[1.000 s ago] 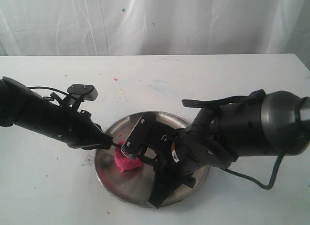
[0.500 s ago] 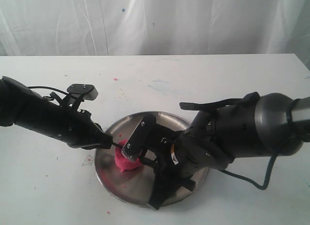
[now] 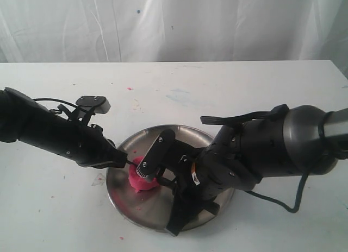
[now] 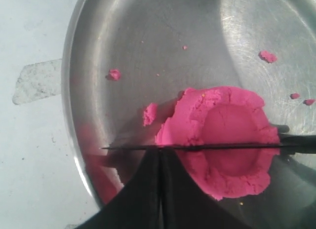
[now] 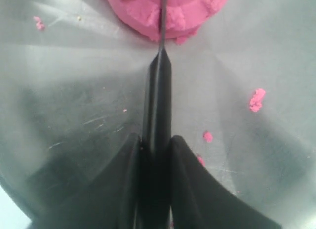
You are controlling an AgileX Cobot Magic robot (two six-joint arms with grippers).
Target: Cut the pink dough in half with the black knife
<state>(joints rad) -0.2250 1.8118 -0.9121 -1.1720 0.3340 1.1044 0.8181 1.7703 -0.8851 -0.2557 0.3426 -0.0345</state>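
Note:
The pink dough (image 3: 140, 182) is a round puck with a dented top on the steel plate (image 3: 136, 211). The black knife (image 4: 232, 146) lies edge-down across the dough (image 4: 224, 118), its tip past the puck's rim. My left gripper (image 4: 160, 151) is shut, its tips touching the blade's back near the tip, and in the exterior view the left gripper (image 3: 123, 161) sits at the plate's left rim. My right gripper (image 5: 156, 140) is shut on the knife handle (image 5: 157, 95), which points at the dough (image 5: 143, 12). In the exterior view the right gripper (image 3: 167, 178) is right of the puck.
Small pink crumbs (image 4: 268, 56) lie scattered on the plate (image 4: 148, 36), and more crumbs (image 5: 257, 99) show in the right wrist view. A clear tape patch (image 4: 37, 81) sticks to the white table beside the rim. A white curtain hangs behind the table.
The right arm's bulk has shifted slightly to the left. The knife, the dough and the left gripper look unmoved.

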